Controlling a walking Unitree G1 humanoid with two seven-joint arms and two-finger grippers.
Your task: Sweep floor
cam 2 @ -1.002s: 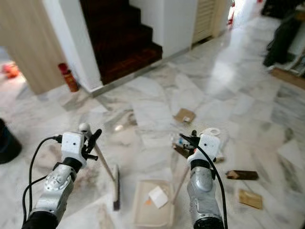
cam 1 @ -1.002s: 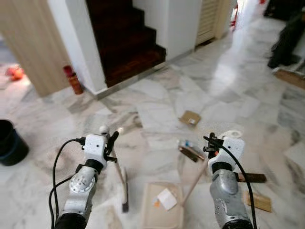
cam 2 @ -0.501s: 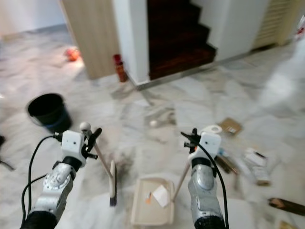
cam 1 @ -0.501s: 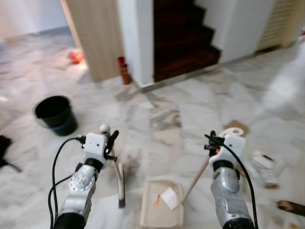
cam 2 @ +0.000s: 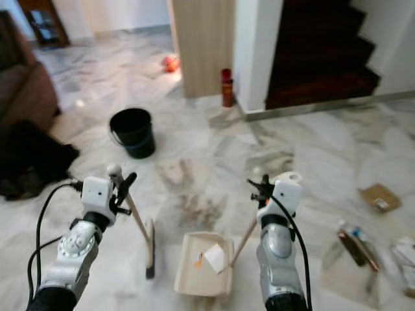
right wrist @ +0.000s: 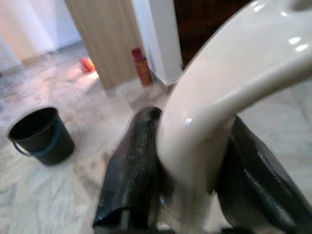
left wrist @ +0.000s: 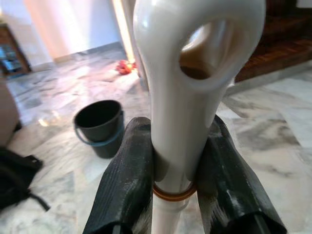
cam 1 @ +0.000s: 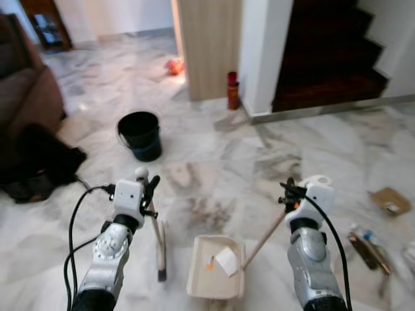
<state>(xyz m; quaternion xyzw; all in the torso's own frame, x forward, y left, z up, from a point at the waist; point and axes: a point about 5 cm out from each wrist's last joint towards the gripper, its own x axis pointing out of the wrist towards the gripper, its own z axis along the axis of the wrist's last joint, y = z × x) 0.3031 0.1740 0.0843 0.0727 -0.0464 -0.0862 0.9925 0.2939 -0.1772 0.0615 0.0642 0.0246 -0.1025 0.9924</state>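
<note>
1. Silver, both arms reach forward and down in the left eye view, elbows low and wrists raised. The left tool (cam 1: pixel 150 194) is clenched round the top of the broom handle (cam 1: pixel 155 228), whose cream shaft slants down to the dark broom head (cam 1: pixel 161 256) standing on the marble floor (cam 1: pixel 214 162). The right tool (cam 1: pixel 288 194) grips the upper end of the dustpan handle (cam 1: pixel 262 241), a pale stick running down and inward to the cream dustpan (cam 1: pixel 216 275). The dustpan lies flat on the floor between the two arms, with a white paper scrap (cam 1: pixel 227 261) and a small orange bit inside it.

2. In the right eye view a black bucket (cam 2: pixel 132 132) stands on the floor ahead of the left arm, well apart from the broom. A red can (cam 2: pixel 226 87) stands by the foot of the wall beside the dark stairs (cam 2: pixel 318 58). To the right lie a cardboard piece (cam 2: pixel 378 196) and other litter (cam 2: pixel 355 243).

3. In the left wrist view the two black fingers (left wrist: pixel 127 180) press on either side of the glossy white handle, just below its hanging loop, with an orange ring between them. The bucket sits on the floor beyond.

4. In the right wrist view, blurred, the black fingers (right wrist: pixel 136 170) close on a curved cream handle end. The bucket and red can show behind.
</note>
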